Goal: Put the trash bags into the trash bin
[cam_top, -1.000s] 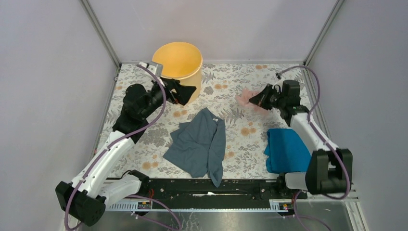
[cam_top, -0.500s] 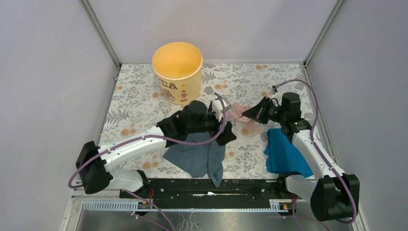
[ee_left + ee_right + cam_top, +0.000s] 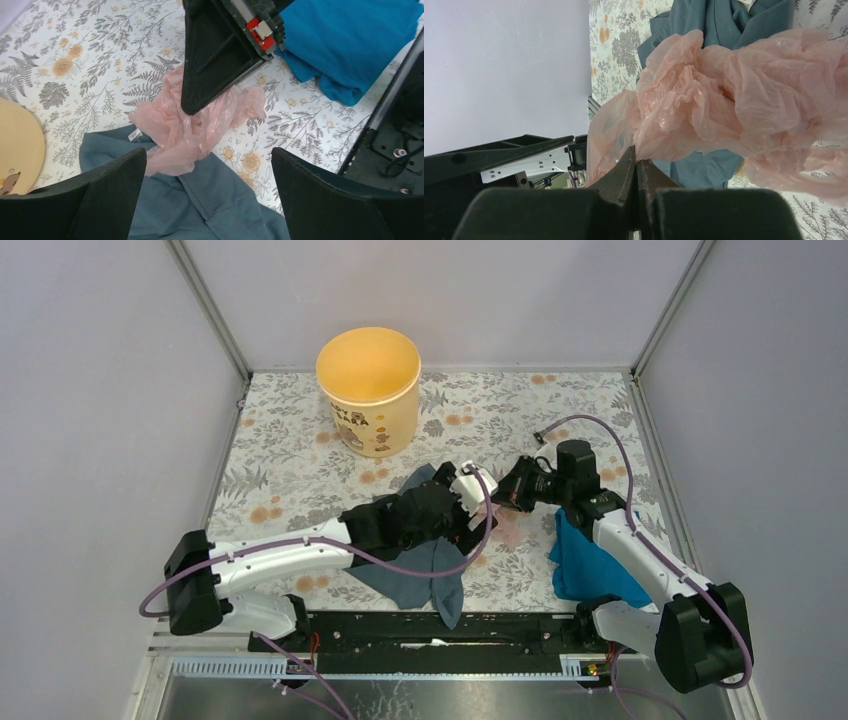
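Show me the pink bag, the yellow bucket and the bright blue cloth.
pink bag [image 3: 187, 142], left wrist view, on the crumpled middle of the film.
yellow bucket [image 3: 392, 425], top view, on the cream outer wall below the rim.
bright blue cloth [image 3: 345, 40], left wrist view, on the flat middle of the fabric.

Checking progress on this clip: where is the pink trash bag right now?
In the left wrist view the trash bag is mid-table, pinched by the right gripper, overlapping the edge of the grey-blue cloth, left of the bright blue cloth.
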Motion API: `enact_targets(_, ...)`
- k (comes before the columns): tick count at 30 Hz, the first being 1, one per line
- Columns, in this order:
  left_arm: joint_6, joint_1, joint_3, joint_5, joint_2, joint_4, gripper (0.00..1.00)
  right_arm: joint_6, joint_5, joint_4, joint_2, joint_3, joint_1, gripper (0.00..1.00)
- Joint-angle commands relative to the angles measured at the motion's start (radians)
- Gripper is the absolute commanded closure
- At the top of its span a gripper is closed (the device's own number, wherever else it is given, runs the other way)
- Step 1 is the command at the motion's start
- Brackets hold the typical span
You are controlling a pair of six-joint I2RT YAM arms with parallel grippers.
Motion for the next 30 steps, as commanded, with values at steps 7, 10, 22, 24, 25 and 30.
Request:
enact_targets(7, 0.027, -0.026, 0.129, -0.203, 0.134, -0.066, 0.3, 0.032, -0.034, 0.077, 0.033, 0.026, 0.036, 0.93)
enact_targets(10, 0.028, -0.026, 0.143, -0.242, 0.158, -0.083, 0.46, 0.036, -0.037, 0.082, 0.029, 0.028, 0.041, 0.93)
enact_targets(22, -0.002, -0.02, 0.037, -0.298, 0.0, 0.034, 1.0, -0.312, 0.458, -0.297, -0.137, 0.104, 0.043, 0.16)
enact_targets(24, -0.008, -0.019, 0.004, -0.249, -0.05, 0.085, 1.0, -0.346, 0.474, -0.256, -0.185, 0.065, 0.042, 0.06)
enact_targets(25, -0.011, -0.018, -0.011, -0.228, -0.071, 0.106, 1.0, -0.361, 0.452, -0.235, -0.191, 0.051, 0.042, 0.04)
enact_targets(30, -0.03, -0.015, -0.045, -0.213, -0.153, 0.155, 1.0, -0.423, 0.344, -0.136, -0.182, -0.01, 0.043, 0.03)
